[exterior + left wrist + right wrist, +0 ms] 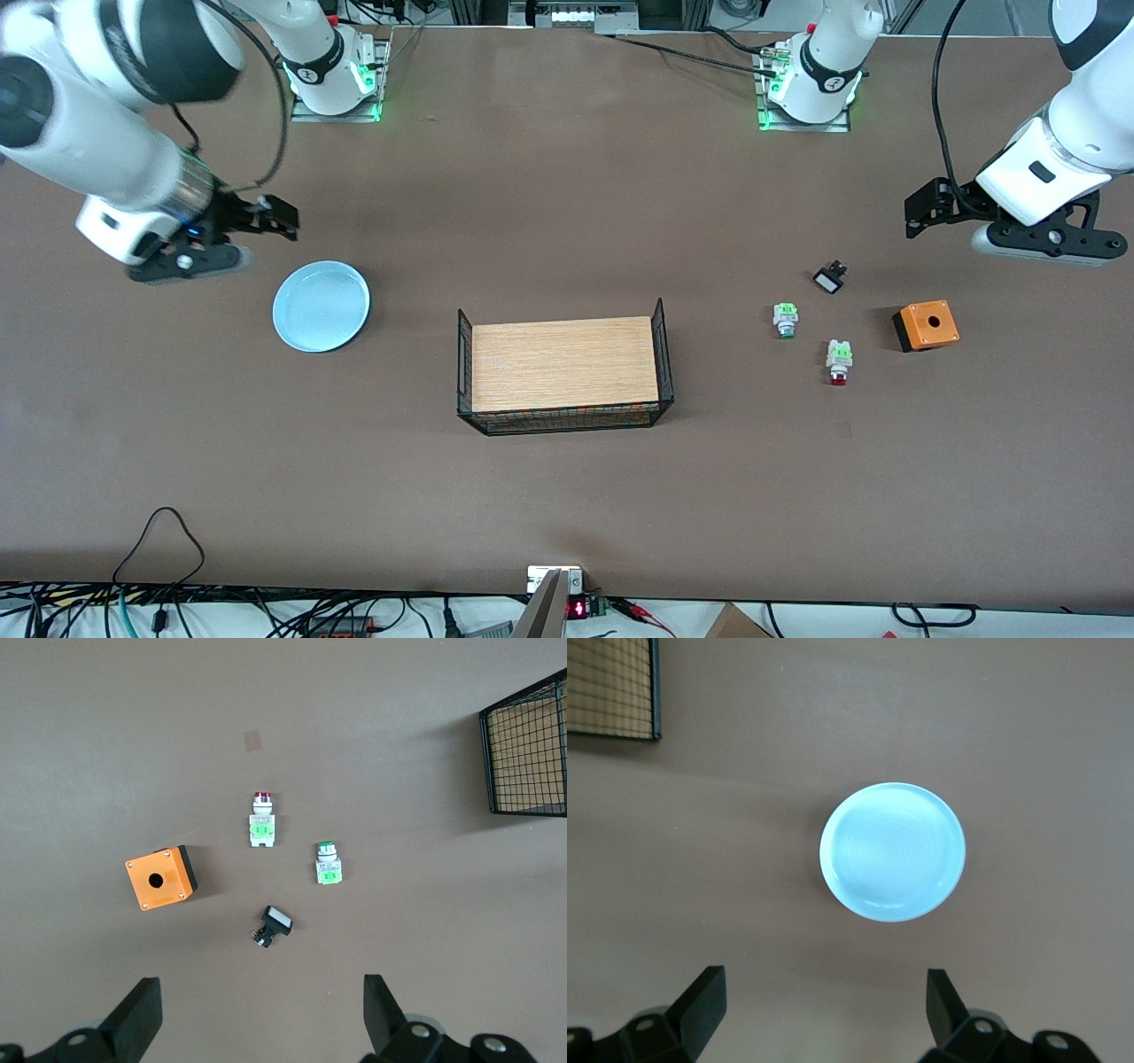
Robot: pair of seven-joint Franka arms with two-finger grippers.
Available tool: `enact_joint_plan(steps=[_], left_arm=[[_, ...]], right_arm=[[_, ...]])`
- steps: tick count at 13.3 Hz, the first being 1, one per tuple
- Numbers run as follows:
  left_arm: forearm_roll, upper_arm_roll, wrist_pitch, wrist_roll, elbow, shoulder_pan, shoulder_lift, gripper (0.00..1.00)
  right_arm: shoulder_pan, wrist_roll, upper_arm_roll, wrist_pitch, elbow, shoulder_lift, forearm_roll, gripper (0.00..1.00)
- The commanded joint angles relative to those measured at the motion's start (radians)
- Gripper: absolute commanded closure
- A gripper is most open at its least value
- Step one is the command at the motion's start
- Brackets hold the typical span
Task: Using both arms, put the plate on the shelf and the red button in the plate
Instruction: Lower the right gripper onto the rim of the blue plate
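Observation:
The pale light-blue plate lies flat on the brown table toward the right arm's end. My right gripper hangs open over bare table just beside the plate's rim, with nothing between its fingers. The red button, a whitish switch with a green block and a red cap, lies on its side toward the left arm's end. My left gripper is open and empty above bare table, apart from the switches.
A similar switch with a green tip, a small black switch and an orange box with a hole lie around the red button. A black wire basket with a wooden floor stands mid-table.

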Motion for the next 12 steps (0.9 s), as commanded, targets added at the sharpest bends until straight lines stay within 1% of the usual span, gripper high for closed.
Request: enact_joint_plan(steps=[1,2,3,6,8,12], left_arm=[[-0.009,0.004,-0.015,0.021,0.013,-0.002,0.002,0.0],[-0.009,0.004,-0.015,0.021,0.013,-0.002,0.002,0.0],[-0.009,0.004,-0.015,0.021,0.013,-0.002,0.002,0.0],[-0.009,0.004,-0.015,0.021,0.013,-0.002,0.002,0.0],[-0.009,0.004,-0.015,0.021,0.013,-0.002,0.002,0.0],[-0.009,0.004,-0.015,0.021,0.013,-0.002,0.002,0.0]], right_arm=[[0.032,-0.059,-0.005,0.101,-0.082,0.033,-0.03,0.0],[0.035,-0.088,-0.005,0.117,-0.087,0.068,-0.03,0.0],[0.038,-0.096,-0.005,0.164,-0.111,0.091,-0.03,0.0],[0.061,-0.098,-0.005,0.374,-0.252,0.151,-0.032,0.0],[0.072,-0.098,-0.005,0.506,-0.324,0.18,-0.032,0.0],[0.075,-0.104,-0.005,0.675,-0.367,0.277,-0.033,0.0]])
